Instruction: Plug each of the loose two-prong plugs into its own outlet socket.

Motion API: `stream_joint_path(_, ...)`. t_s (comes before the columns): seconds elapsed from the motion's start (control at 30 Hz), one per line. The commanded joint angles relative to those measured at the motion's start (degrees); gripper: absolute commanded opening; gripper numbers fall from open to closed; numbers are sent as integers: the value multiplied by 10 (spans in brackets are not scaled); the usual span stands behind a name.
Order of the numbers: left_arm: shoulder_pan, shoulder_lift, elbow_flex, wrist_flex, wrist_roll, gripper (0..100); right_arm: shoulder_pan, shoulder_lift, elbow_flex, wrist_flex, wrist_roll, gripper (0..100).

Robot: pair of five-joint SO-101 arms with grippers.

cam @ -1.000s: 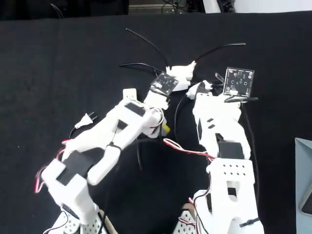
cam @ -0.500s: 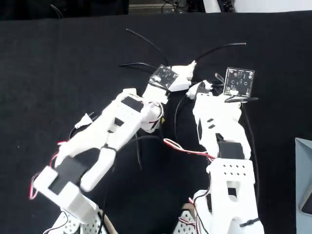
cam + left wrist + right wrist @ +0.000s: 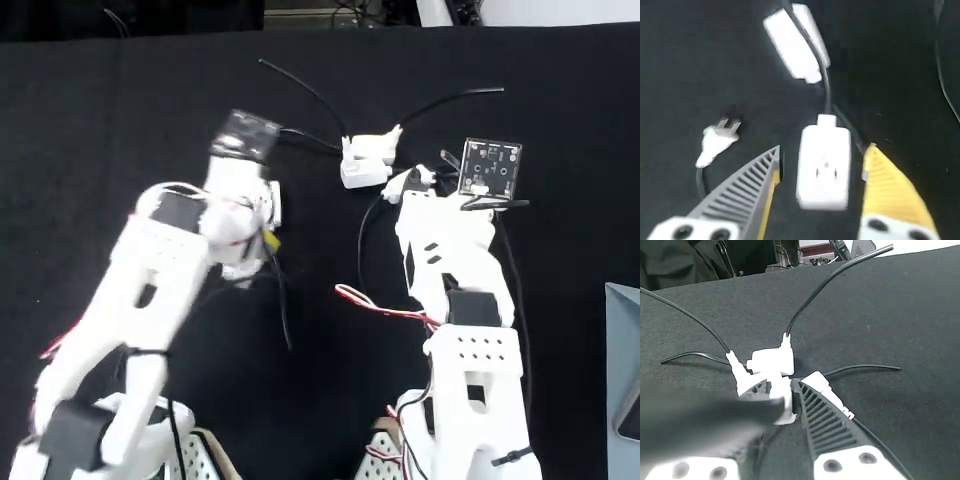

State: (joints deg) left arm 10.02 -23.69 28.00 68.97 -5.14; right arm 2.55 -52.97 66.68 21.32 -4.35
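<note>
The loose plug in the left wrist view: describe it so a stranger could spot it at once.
On the black table, the left pincer straddles a white socket block. Just outside its grey finger lies a small white plug, the only piece showing two bare prongs.

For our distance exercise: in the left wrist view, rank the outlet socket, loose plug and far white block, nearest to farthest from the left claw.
1. outlet socket, inside the left claw
2. loose plug, lying off to one side
3. far white block, beyond the socket
</note>
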Motion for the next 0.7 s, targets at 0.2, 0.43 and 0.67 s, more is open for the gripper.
stream_joint_path(0.2,-21,-90,85,-18,-65,292,6,-8,-28,-11,-7,13)
stream_joint_path(0.43,63,-88,244,-137,-66,268,6,-8,-28,-11,-7,13)
stream_joint_path(0.67,110,-86,274,-194,-62,230,6,-8,-28,-10,-7,13)
